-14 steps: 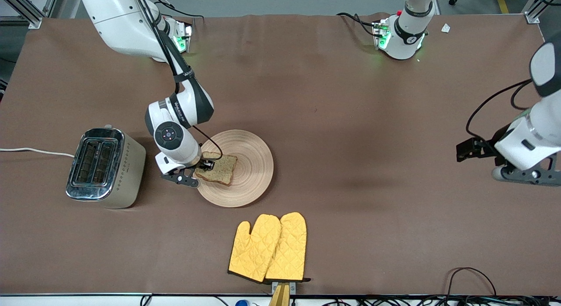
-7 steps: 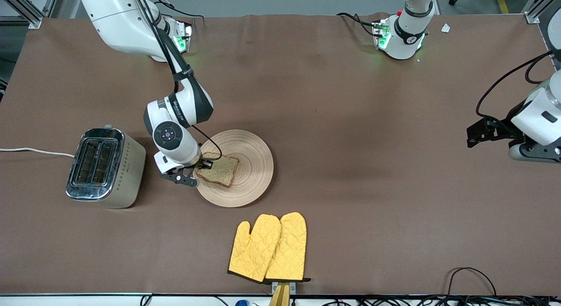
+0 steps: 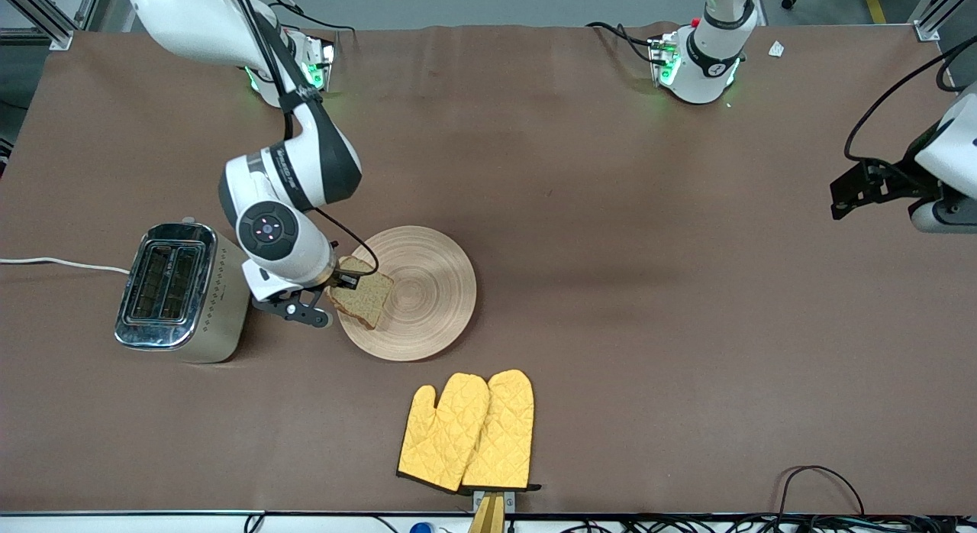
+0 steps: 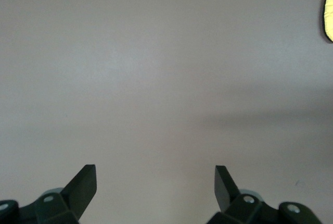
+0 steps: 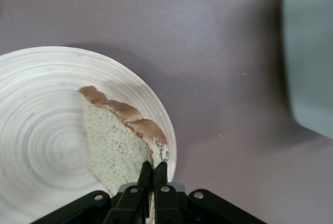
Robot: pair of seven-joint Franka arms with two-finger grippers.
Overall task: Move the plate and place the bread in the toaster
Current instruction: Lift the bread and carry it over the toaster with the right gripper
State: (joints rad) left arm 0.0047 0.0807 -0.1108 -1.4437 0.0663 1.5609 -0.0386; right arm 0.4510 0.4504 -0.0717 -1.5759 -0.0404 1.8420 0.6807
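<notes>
My right gripper (image 3: 341, 282) is shut on the edge of the bread (image 3: 365, 296), a speckled brown slice, and holds it tilted just above the pale wooden plate (image 3: 427, 289). In the right wrist view the fingers (image 5: 146, 174) pinch the bread (image 5: 114, 140) over the plate's rim (image 5: 31, 67). The toaster (image 3: 179, 290), chrome-topped with two open slots, stands beside the plate toward the right arm's end; a corner of it shows in the right wrist view (image 5: 309, 52). My left gripper (image 4: 155, 182) is open and empty over bare table at the left arm's end, waiting.
A pair of yellow oven mitts (image 3: 469, 430) lies nearer the front camera than the plate. The toaster's white cord (image 3: 61, 264) runs off the table's end. Cables lie along the front edge (image 3: 820, 479).
My right gripper has lifted the bread off the plate, tilting it. My left arm has drawn back toward its end of the table.
</notes>
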